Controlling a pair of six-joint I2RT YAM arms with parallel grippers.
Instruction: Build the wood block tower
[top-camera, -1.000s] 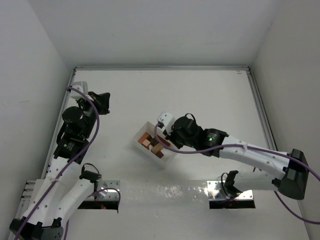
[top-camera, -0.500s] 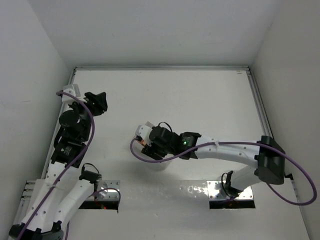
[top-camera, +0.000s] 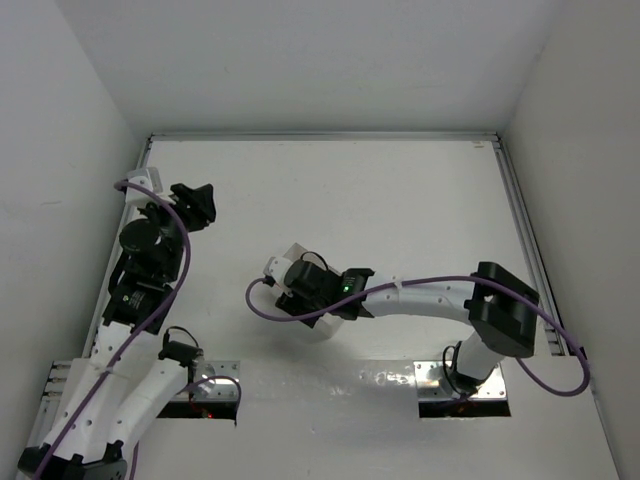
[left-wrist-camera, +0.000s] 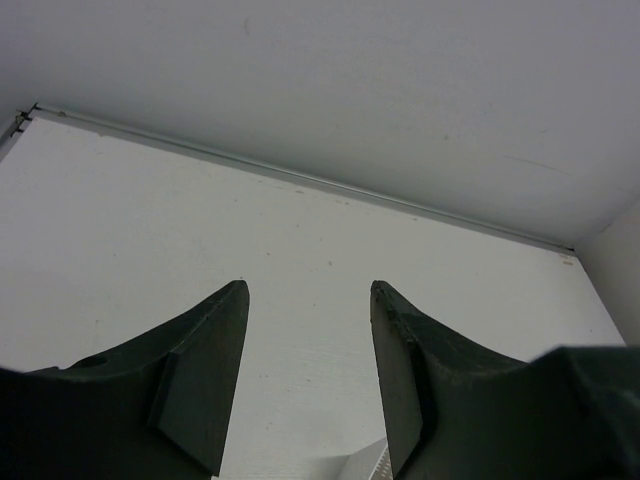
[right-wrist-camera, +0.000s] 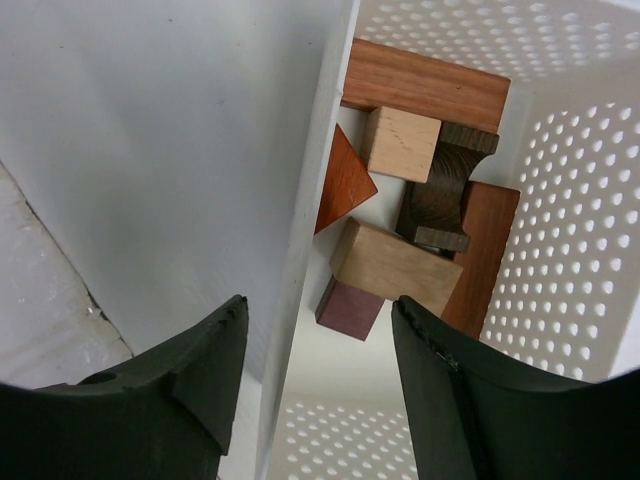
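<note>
1. Spread wide, the jaws of the right gripper (right-wrist-camera: 320, 300) straddle one wall of the white perforated box (right-wrist-camera: 308, 240). One finger is outside over the table (top-camera: 400, 200), the other inside above the wooden blocks (right-wrist-camera: 415, 200), and they pinch nothing.
2. Inside the box the blocks lie jumbled on its floor:
   - a reddish-brown bar (right-wrist-camera: 425, 85) at one end
   - a pale tan cube (right-wrist-camera: 400, 143) touching it
   - an orange-red wedge (right-wrist-camera: 342, 180)
   - a dark brown notched piece (right-wrist-camera: 440, 200)
   - a pale tan bar (right-wrist-camera: 390, 265)
   - a purplish block (right-wrist-camera: 350, 303)
   - a reddish-brown plank (right-wrist-camera: 488, 250)
3. From above, the box sits left of the table's middle, nearer the near edge, mostly hidden under the right wrist.
4. Well apart from it, the left gripper (left-wrist-camera: 308, 290) hangs by the left edge toward the far-left corner, its jaws parted and empty.
</note>
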